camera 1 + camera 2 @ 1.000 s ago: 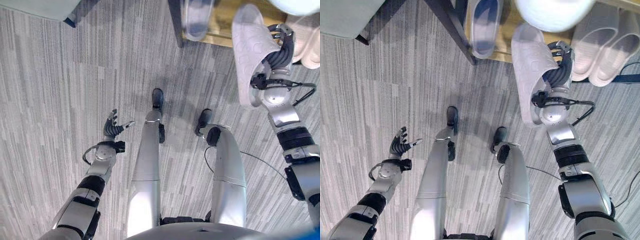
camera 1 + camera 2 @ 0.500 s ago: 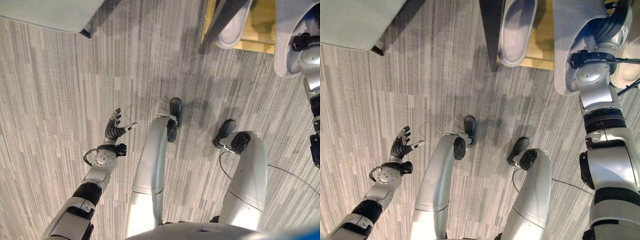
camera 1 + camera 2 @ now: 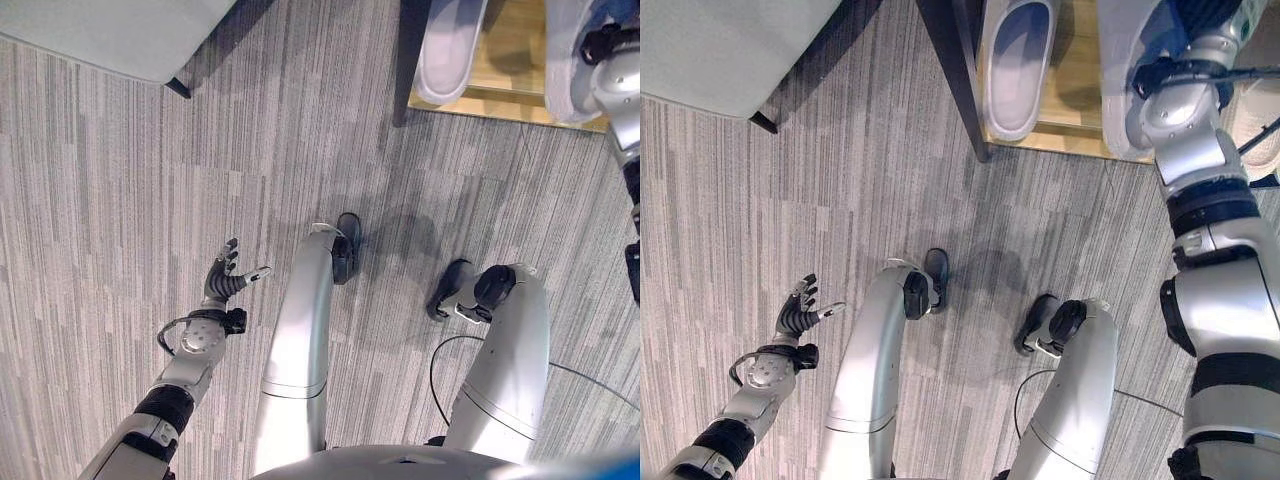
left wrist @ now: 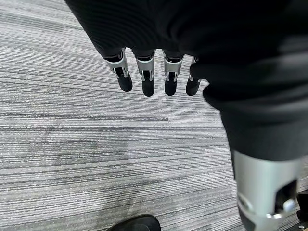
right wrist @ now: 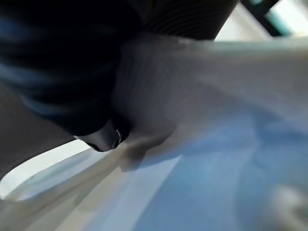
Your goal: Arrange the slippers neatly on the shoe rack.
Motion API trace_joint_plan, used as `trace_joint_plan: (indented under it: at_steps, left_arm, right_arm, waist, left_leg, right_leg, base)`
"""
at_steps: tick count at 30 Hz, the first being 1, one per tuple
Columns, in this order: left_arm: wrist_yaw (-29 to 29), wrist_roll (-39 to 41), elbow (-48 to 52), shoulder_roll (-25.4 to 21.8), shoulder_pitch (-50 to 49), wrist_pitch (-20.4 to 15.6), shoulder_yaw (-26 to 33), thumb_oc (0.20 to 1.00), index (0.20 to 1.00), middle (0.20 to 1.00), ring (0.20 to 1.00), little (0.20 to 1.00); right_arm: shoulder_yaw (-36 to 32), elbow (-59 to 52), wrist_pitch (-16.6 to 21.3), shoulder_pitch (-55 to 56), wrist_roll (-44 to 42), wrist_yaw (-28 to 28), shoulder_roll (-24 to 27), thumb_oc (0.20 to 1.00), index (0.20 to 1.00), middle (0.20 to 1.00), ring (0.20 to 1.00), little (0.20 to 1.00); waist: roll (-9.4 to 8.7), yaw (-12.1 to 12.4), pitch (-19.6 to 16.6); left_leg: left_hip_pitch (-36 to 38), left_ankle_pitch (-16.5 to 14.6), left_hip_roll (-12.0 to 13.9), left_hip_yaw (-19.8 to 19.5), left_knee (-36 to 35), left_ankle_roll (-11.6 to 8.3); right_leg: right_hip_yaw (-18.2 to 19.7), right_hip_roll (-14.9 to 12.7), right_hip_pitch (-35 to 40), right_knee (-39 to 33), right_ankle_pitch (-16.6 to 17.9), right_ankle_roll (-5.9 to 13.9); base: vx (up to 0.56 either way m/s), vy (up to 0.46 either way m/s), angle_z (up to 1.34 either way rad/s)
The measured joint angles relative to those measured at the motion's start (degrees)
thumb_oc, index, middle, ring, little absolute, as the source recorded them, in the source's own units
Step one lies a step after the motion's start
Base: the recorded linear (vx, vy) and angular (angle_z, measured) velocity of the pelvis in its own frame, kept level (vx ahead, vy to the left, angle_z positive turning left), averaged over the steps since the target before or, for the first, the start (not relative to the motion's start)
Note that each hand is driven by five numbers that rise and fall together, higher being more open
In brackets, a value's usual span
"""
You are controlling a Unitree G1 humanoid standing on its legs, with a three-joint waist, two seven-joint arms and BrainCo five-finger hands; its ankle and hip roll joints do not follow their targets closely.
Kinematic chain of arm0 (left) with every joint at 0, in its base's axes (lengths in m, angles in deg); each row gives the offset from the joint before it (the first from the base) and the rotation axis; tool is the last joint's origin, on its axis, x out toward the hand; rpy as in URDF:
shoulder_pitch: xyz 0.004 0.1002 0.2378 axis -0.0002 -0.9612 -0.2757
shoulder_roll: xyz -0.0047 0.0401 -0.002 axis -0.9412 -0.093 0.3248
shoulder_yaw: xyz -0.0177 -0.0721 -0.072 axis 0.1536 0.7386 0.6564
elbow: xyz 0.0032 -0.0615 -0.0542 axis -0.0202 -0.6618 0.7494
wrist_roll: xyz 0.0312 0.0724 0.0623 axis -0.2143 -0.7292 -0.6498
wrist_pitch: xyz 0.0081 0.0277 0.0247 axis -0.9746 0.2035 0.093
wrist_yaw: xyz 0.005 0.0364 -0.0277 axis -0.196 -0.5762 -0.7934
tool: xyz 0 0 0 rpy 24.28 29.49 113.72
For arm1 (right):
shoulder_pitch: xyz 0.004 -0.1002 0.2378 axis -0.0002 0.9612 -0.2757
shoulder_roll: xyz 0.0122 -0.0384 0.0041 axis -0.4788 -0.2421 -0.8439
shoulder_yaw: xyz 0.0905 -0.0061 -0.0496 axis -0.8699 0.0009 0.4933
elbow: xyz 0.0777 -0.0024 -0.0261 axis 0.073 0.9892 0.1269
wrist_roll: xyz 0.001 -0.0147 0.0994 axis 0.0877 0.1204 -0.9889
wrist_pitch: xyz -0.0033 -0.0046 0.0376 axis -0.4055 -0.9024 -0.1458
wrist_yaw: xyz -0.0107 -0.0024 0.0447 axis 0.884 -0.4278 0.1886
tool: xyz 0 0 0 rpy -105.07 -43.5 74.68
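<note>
One slipper (image 3: 1018, 62) beside dark rack post (image 3: 958, 75)

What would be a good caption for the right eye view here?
Right hand carrying a pale slipper over the wooden shoe rack, beside another slipper; left hand open above the carpet.

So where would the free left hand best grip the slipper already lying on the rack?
Probably the heel end of the slipper: it lies just inside the shoe rack edge toward the robot, sole down. The left hand could come from the near side, fingers over the heel rim.
</note>
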Motion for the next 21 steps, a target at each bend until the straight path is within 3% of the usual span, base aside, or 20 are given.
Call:
trace_joint_plan:
  at_steps: [2, 7, 9, 15, 17, 18, 21]
  left_arm:
    - [0.26, 0.08, -0.11, -2.09, -0.85, 0.03, -0.32, 1.0, 1.0, 1.0, 1.0, 1.0]
    - [0.33, 1.9, 0.62, -3.16, -0.75, 0.07, -0.37, 1.0, 1.0, 1.0, 1.0, 1.0]
    - [0.34, 3.56, 4.12, -5.28, -0.44, 0.02, 0.05, 1.0, 1.0, 1.0, 1.0, 1.0]
    - [0.33, 4.52, 5.32, -6.27, -1.57, -0.08, 0.16, 1.0, 1.0, 1.0, 1.0, 1.0]
    - [1.24, 6.17, 23.97, -11.05, -9.0, 0.35, 3.28, 1.0, 1.0, 1.0, 1.0, 1.0]
    - [1.93, 6.2, 24.43, -11.08, -9.5, -1.05, 3.74, 1.0, 1.0, 1.0, 1.0, 1.0]
    - [2.74, 6.27, 19.42, -13.06, -11.16, -0.6, 4.25, 1.0, 1.0, 1.0, 1.0, 1.0]
  right_arm:
    - [5.18, 3.36, -0.14, -2.91, -1.44, -1.87, -0.48, 0.2, 0.2, 0.2, 0.2, 0.2]
    - [6.5, 7.46, -0.49, -3.77, -2.99, -3.32, -2.83, 0.2, 0.2, 0.2, 0.2, 0.2]
    - [7.82, 10.43, -0.58, -5.89, -3.7, -4.43, -4.49, 0.2, 0.2, 0.2, 0.2, 0.2]
    - [7.8, 12.68, -0.53, -6.1, -5.19, -5.5, -4.29, 0.2, 0.2, 0.2, 0.2, 0.2]
    - [7.63, 14.7, -0.54, -6.03, -6.65, -6.01, -2.16, 0.2, 0.2, 0.2, 0.2, 0.2]
    - [7.48, 16.5, -1.0, -6.07, -7.74, -6.12, -2.03, 0.2, 0.2, 0.2, 0.2, 0.2]
    - [7.78, 20.25, -1.16, -8.03, -9.36, -6.71, -1.57, 0.2, 0.2, 0.2, 0.2, 0.2]
  waist:
    - [-0.74, 0.1, 0.43]
    - [-1.62, -0.56, 1.87]
    - [-1.8, -0.27, 5.51]
    - [-1.67, 0.07, 8.05]
    - [-1.03, 0.81, 12.82]
    - [-0.49, 1.34, 12.98]
    - [-0.4, 1.79, 12.93]
  left_leg:
    - [-0.65, -2.19, 0.77, 0.11, 4.22, 0.15]
    - [-0.95, -3.23, 1.4, 0.83, 7.22, 0.34]
    - [-0.96, -4.01, 1.82, 1.09, 9.88, 0.87]
    - [-1.35, -6.28, 1.92, 0.88, 17.85, 0.29]
    - [-1.8, -8.2, 2.64, 0.7, 23.86, 0.63]
    - [-1.83, -8.28, 2.67, 1.2, 23.47, 0.4]
    - [-0.68, -7.59, 1.64, 1.07, 20.57, -0.03]
  right_leg:
    - [1.24, 0.21, -0.83, 3.61, -1.62, 0.12]
    - [3.03, 0.82, -1.77, 6.44, -2.1, 0.03]
    - [4.14, 1.01, -2.14, 9.41, -3.06, -1.11]
    - [6.62, 1.23, -2.66, 17.67, -5.65, -1.09]
    - [8.46, 1.31, -2.93, 23.79, -8.05, -2.01]
    - [9.25, 1.51, -3.46, 23.5, -8.11, -1.86]
    - [8.59, 1.28, -2.72, 21.35, -7.91, -1.65]
  base:
    - [0.05, 0.005, -0.09]
    - [0.04, -0.007, -0.07]
    - [0.05, -0.004, 0.0]
    - [0.06, 0.006, 0.02]
    - [0.02, 0.006, 0.01]
    - [0.01, 0.006, -0.05]
    - [0.02, 0.008, 0.05]
